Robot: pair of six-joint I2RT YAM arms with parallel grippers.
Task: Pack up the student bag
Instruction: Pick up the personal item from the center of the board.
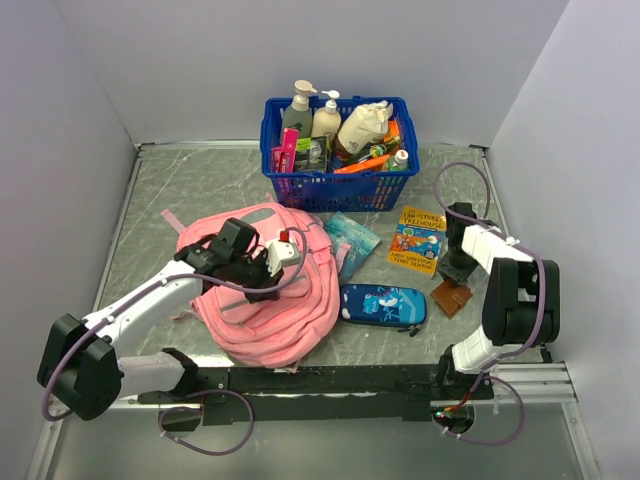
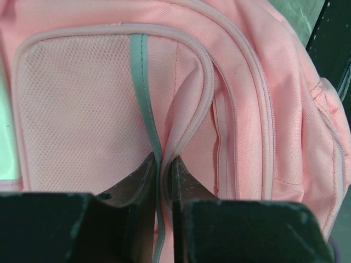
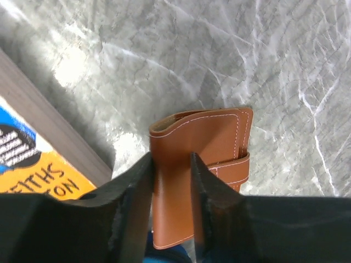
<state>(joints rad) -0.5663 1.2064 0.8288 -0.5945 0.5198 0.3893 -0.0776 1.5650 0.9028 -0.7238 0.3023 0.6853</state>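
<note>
The student bag (image 1: 285,315), a large soft pink backpack, lies flat on the table left of centre. My left gripper (image 1: 262,282) rests on top of it. In the left wrist view that gripper (image 2: 163,164) is shut on a raised fold of the bag's pink fabric (image 2: 186,126), with a grey strip (image 2: 141,82) caught in the pinch beside a mesh pocket (image 2: 77,104). At the right, my right gripper (image 1: 456,274) points down at a brown leather wallet (image 1: 452,298). In the right wrist view it (image 3: 171,164) is closing on the wallet (image 3: 208,134), whose near flap stands between the fingers.
A blue basket (image 1: 290,185) of bottles and pens stands at the back. A colourful book (image 1: 416,240) lies left of the wallet, a teal booklet (image 1: 352,236) by the bag, and a blue pencil case (image 1: 382,304) between bag and wallet. Walls close in on both sides.
</note>
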